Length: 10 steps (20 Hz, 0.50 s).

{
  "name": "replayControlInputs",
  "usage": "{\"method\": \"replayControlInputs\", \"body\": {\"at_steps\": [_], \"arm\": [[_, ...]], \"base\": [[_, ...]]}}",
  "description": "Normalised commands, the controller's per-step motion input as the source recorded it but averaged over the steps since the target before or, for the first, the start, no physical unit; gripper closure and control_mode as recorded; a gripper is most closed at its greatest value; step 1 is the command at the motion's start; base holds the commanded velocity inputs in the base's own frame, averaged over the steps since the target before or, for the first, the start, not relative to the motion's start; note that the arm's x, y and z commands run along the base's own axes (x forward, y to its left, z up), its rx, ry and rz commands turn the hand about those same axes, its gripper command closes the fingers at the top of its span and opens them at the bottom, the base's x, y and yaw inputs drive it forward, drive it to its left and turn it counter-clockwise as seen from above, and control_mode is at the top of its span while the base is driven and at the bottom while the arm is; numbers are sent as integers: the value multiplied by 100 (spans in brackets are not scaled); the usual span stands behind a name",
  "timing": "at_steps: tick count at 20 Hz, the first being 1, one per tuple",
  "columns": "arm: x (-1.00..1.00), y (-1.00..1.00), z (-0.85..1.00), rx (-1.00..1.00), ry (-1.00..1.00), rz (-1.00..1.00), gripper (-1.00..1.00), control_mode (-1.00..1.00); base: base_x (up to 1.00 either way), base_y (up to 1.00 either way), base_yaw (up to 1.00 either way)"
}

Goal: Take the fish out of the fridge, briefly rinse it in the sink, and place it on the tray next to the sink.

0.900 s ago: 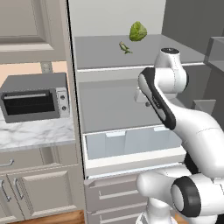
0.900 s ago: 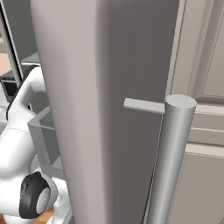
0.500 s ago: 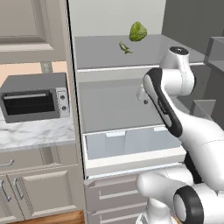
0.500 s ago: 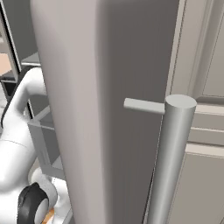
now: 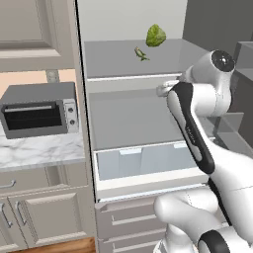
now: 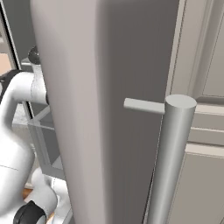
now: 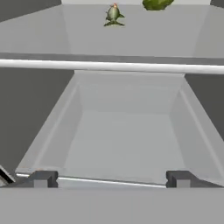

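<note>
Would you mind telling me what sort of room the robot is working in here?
It looks like a rendered home kitchen: an open tall grey fridge holding a small olive-green fish and a round leafy green vegetable, a grey toaster oven on a white marble counter, and pale panelled cabinets.

fish point(image 5: 141, 53) olive-green/tan | fridge point(image 5: 133, 118) int. grey | leafy veg point(image 5: 156, 35) green | toaster oven grey | counter point(image 5: 39, 150) white marbled

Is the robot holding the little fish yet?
No, the fish lies on the fridge's upper shelf beside a leafy green vegetable, well apart from the gripper.
</note>
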Motion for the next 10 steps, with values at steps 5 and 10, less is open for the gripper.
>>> {"method": "replayControlInputs", "body": {"at_steps": [5, 10], "arm": [[33, 5, 80, 0, -36, 0, -100, -100], [88, 9, 47, 0, -11, -1, -100, -100]], "base": [[0, 0, 0], [0, 0, 0]]}}
